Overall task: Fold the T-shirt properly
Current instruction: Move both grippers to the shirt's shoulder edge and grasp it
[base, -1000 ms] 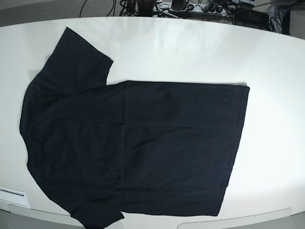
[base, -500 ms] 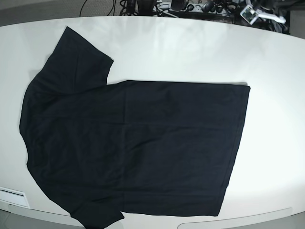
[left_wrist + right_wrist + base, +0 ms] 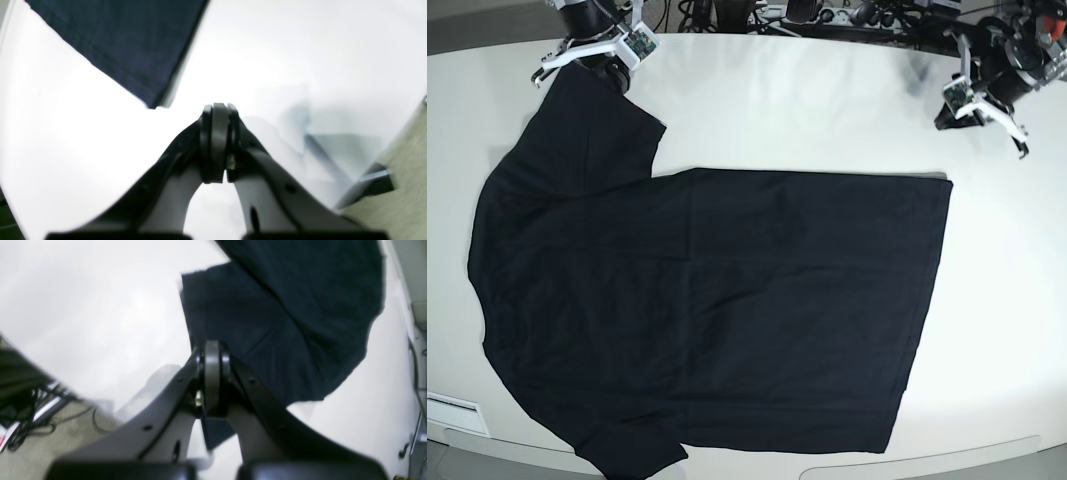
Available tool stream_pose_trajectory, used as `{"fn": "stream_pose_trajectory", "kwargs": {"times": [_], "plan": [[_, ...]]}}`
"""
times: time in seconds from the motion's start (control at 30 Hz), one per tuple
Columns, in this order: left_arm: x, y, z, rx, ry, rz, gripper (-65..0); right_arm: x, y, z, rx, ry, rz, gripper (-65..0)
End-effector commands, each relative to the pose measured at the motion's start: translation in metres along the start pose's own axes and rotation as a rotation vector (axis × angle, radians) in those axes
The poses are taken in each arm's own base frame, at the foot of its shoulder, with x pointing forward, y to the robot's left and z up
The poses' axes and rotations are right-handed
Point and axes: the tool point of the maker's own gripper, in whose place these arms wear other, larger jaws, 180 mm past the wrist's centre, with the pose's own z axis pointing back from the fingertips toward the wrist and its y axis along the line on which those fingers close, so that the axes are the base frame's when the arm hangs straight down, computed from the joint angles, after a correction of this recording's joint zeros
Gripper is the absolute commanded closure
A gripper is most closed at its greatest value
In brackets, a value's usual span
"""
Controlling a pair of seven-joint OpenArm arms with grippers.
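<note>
The black T-shirt (image 3: 707,300) lies flat on the white table (image 3: 827,110), neck end to the left and hem to the right. My right gripper (image 3: 614,76) is shut and empty, hovering over the far sleeve's tip. In the right wrist view, its shut tips (image 3: 212,348) are above the sleeve (image 3: 283,306). My left gripper (image 3: 947,116) is shut and empty over bare table beyond the hem's far corner. In the left wrist view, its tips (image 3: 217,110) are just right of that corner of the T-shirt (image 3: 126,43).
Cables and equipment (image 3: 827,15) crowd the floor behind the table's far edge. A white strip (image 3: 452,410) sits at the front left edge. Carpet shows past the table edge in both wrist views (image 3: 410,160) (image 3: 43,426).
Both arms have come into the base view from the far side, the right one to the sleeve and the left one toward the hem corner. The T-shirt has not moved.
</note>
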Motion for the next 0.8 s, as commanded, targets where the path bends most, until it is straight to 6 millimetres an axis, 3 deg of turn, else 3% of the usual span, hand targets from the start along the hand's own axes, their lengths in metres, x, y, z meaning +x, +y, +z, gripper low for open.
{"fn": "stream_pose_trajectory", "kwargs": {"times": [0.0, 0.1, 0.13, 0.17, 0.47, 0.77], "plan": [[0.006, 0.017, 0.0, 0.015, -0.017, -0.05, -3.8, 0.009, -0.01, 0.0, -0.034, -0.036, 0.005, 0.0], [0.001, 0.027, -0.006, -0.022, -0.011, -0.117, -29.8, 0.003, -0.006, -0.002, -0.025, -0.02, 0.012, 0.0], [0.0, 0.028, -0.008, -0.041, -0.01, -0.137, -36.6, 0.003, -0.005, -0.001, -0.019, -0.017, 0.015, 0.0], [-0.001, 0.027, -0.011, -0.063, -0.009, -0.155, -39.3, 0.002, -0.004, -0.001, -0.014, -0.016, 0.018, 0.0], [-0.036, 0.018, -0.042, -0.189, 0.079, -0.357, -39.3, -0.004, -0.004, -0.001, -0.018, 0.019, 0.013, 0.0], [-0.024, 0.02, -0.077, -0.197, 0.042, -0.485, -39.2, -0.005, -0.005, -0.001, -0.029, 0.024, 0.0, 0.0]]}}
